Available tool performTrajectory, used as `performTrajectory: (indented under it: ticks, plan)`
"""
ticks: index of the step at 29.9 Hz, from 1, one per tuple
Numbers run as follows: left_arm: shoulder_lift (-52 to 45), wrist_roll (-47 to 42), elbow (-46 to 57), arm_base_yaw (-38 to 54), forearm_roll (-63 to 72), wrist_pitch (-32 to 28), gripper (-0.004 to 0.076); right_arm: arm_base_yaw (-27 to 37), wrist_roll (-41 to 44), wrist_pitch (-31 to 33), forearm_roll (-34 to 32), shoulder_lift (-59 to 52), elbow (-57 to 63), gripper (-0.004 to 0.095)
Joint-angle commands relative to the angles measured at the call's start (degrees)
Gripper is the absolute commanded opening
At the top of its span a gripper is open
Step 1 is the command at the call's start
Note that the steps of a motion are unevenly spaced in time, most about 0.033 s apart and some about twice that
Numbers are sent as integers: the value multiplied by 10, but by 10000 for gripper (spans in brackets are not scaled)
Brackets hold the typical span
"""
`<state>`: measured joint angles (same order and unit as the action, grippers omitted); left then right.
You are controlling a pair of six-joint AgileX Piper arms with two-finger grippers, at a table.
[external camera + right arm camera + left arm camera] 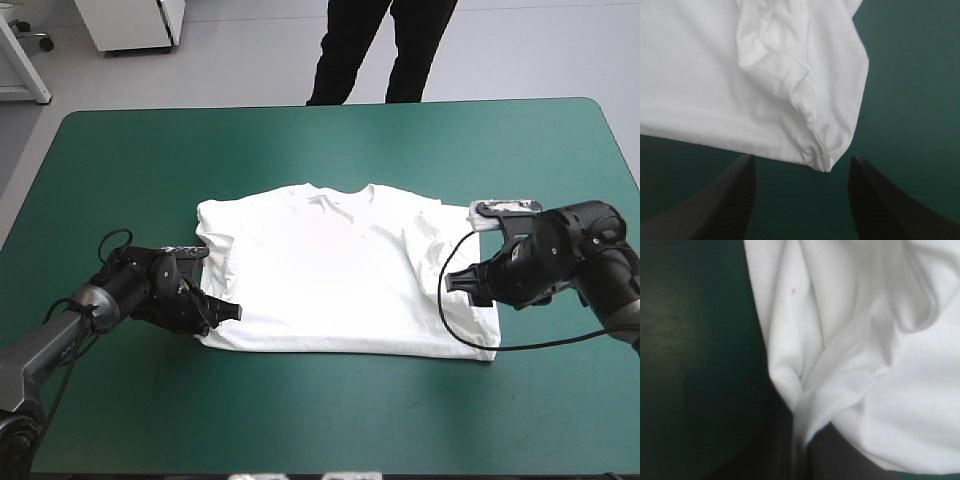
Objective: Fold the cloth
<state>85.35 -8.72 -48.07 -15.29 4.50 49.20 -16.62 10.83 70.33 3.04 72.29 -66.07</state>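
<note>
While the T-shirt (pixel 340 270) lies spread flat at the middle of the table (pixel 330 140), its collar toward the far edge and its hem toward the near edge, both arms work at its two sides. The shirt is white and short-sleeved, and it is mostly smooth, with creases gathered along its right side. All round it the teal-green cover shows bare.

The left gripper (pixel 225 312) sits low at the shirt's near left corner, its arm reaching in from the table's near left corner. In the left wrist view the black fingers (pixel 765 460) are pressed almost together, and a bunched fold of white cloth is pinched between them. From that pinch the fabric fans out ahead of the gripper in soft ridges, with the cover beside it.

The right gripper (pixel 462 285) stands at the shirt's right edge, toward the near right corner of the cloth. In the right wrist view its fingers (pixel 730 200) are spread wide apart and hold nothing. A corner of the shirt, with a stitched and wrinkled hem, lies just ahead of the gap between them on the cover. Whether the fingertips touch the cloth cannot be told.
</note>
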Motion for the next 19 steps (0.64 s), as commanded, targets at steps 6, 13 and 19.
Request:
performTrajectory:
  ticks: [6, 13, 19]
  plan:
    - [2, -5, 7, -1, -11, 13, -9, -1, 24, -103, -10, -15, 113, 522]
    - [2, -5, 7, -1, -11, 13, -9, -1, 53, -179, -17, -10, 187, 520]
    - [2, -5, 7, -1, -11, 13, -9, -1, 90, -210, -46, 28, 195, 520]
